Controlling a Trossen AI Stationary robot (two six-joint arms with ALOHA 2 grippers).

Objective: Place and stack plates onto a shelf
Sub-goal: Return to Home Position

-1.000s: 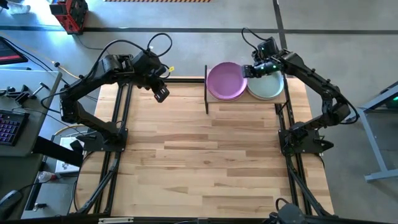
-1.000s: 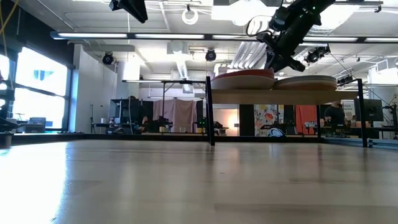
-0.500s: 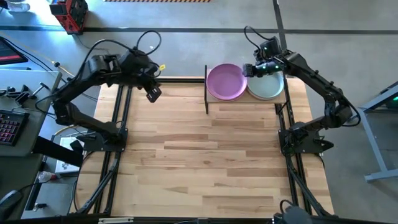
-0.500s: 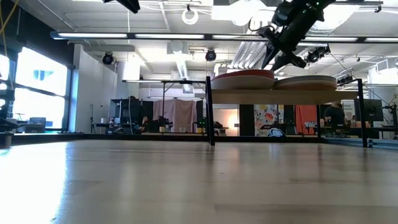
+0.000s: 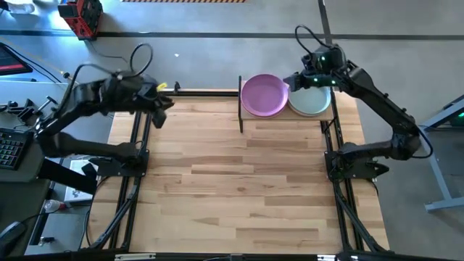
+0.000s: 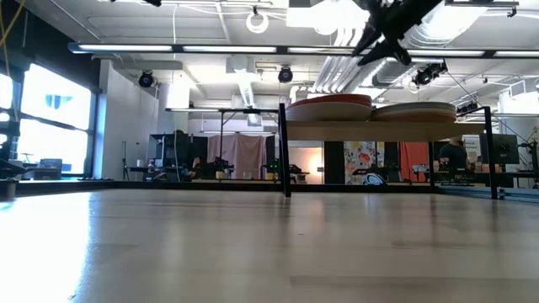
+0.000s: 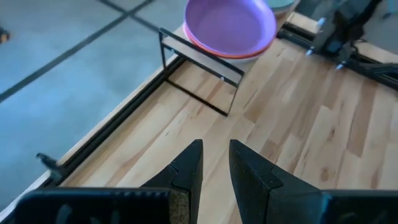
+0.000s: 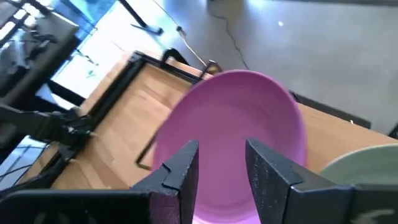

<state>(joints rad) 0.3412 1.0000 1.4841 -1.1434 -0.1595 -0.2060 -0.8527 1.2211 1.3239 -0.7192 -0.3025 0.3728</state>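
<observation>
Right gripper above shelf; parted, empty.

Purple plate, grey-green plate, atop shelf

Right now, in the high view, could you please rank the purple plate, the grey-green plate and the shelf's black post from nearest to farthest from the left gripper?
From the left gripper:
1. Black post, just left of both plates.
2. Purple plate, the left one.
3. Grey-green plate, the right one, beyond the purple.

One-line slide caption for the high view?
Shelf holds two stacks topped by purple plate and grey-green plate; right gripper hovers above, left gripper over the table at its far-left corner.
</observation>
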